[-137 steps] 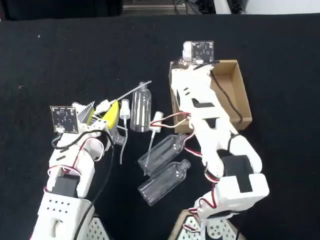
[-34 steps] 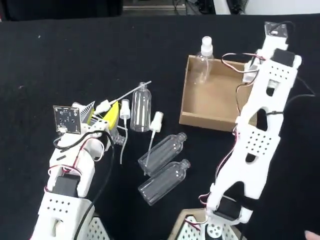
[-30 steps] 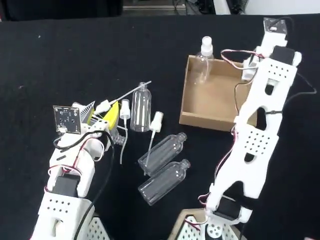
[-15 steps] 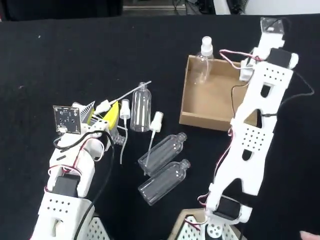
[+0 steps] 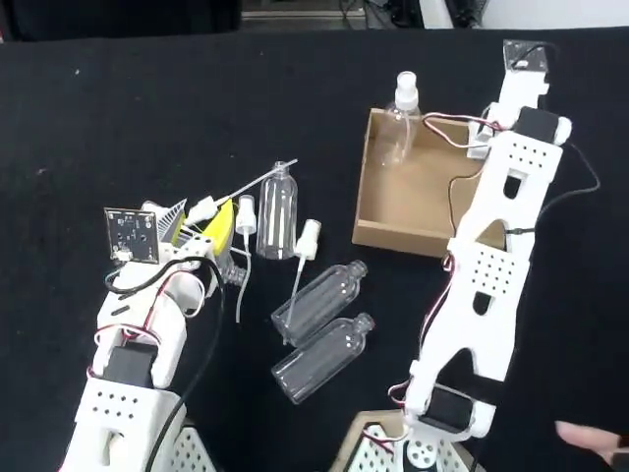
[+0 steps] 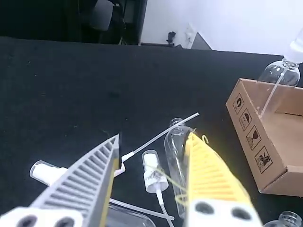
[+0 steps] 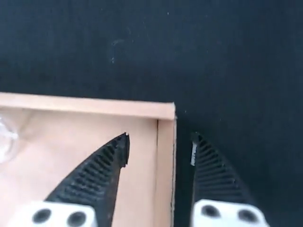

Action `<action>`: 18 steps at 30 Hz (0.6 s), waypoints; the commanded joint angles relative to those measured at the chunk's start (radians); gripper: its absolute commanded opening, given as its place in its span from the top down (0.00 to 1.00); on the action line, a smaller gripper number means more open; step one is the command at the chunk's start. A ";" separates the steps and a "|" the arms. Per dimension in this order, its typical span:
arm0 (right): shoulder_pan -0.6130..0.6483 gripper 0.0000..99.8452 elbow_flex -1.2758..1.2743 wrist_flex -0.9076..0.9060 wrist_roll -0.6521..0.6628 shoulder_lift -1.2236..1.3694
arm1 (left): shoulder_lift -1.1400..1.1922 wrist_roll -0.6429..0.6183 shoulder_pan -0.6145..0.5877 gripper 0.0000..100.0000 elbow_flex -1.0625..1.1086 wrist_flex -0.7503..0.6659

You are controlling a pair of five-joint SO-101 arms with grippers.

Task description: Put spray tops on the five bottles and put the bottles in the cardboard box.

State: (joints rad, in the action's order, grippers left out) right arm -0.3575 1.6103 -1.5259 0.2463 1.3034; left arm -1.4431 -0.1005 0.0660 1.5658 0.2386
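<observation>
- One capped bottle (image 5: 398, 133) stands in the box (image 5: 413, 239); four open bottles (image 5: 319, 300) and loose tops (image 5: 307, 236) lie on the table (image 5: 147, 118).
- The open bottles look light, smooth and squashy: grip mid-body, gently.
- The left claw (image 6: 154, 138) is open above them; the right claw (image 7: 160, 138) is open astride the box wall.

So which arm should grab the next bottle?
Probably left. The left gripper, open, sits right beside the loose bottles and spray tops. The right gripper, open too, straddles a wall of the box, away from them.
</observation>
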 commanded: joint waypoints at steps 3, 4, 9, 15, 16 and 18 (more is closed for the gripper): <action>0.063 0.83 0.058 0.044 0.008 -0.007 | -0.011 0.011 -0.005 0.78 -0.008 -0.023; 0.072 0.83 0.058 0.046 0.008 -0.007 | -0.011 0.011 -0.005 0.78 -0.008 -0.023; 0.106 0.83 0.058 0.049 0.008 -0.007 | -0.011 0.011 -0.005 0.78 -0.008 -0.023; 0.112 0.83 0.058 0.049 0.006 -0.008 | -0.011 0.011 -0.005 0.78 -0.008 -0.023; 0.112 0.83 0.058 0.049 0.006 -0.008 | -0.011 0.011 -0.005 0.78 -0.008 -0.023; 0.112 0.83 0.058 0.049 0.000 -0.008 | -0.011 0.011 -0.005 0.78 -0.008 -0.023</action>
State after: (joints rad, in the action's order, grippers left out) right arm -0.2731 1.6103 -1.4983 0.2509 1.3034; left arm -1.4431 -0.0974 0.0660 1.5658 0.2386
